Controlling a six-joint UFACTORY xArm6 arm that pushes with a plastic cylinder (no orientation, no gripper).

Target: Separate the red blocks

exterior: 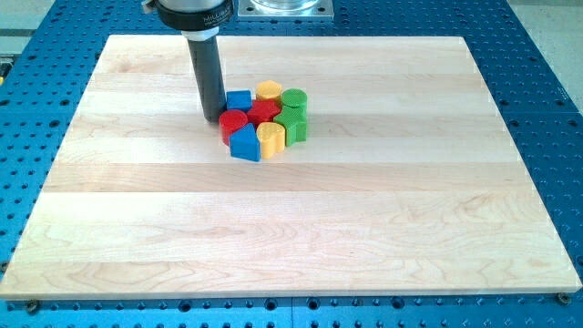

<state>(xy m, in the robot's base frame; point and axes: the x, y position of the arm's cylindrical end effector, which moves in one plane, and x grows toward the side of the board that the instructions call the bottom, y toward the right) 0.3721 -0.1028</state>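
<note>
The top of the rod [208, 73] is cut off by the view's top edge, so I cannot see the arm above it. The blocks are packed so close that some shapes are hard to tell.

The wooden board [291, 228] is bare near its bottom edge and at both bottom corners. All the blocks sit in one bunch, up toward the top edge and a bit left of the middle.

Nearest is the blue block [244, 144] with a pointed top. Just to its right is a yellow heart block [271, 138]. Behind them sit the red round block [233, 122] and a red block [265, 112] in the middle of the bunch, partly hidden by its neighbours. They touch. A green block [294, 126] is on the right side. Farther back are a blue cube [239, 99], a yellow block [269, 89] and a green round block [294, 98].

My tip [210, 118] is at the left side of the bunch, just beside the red round block and the blue cube. I cannot tell if it touches them. It has no fingers, so nothing is pinched.

A blue table with holes [547, 91] lies around the board.
</note>
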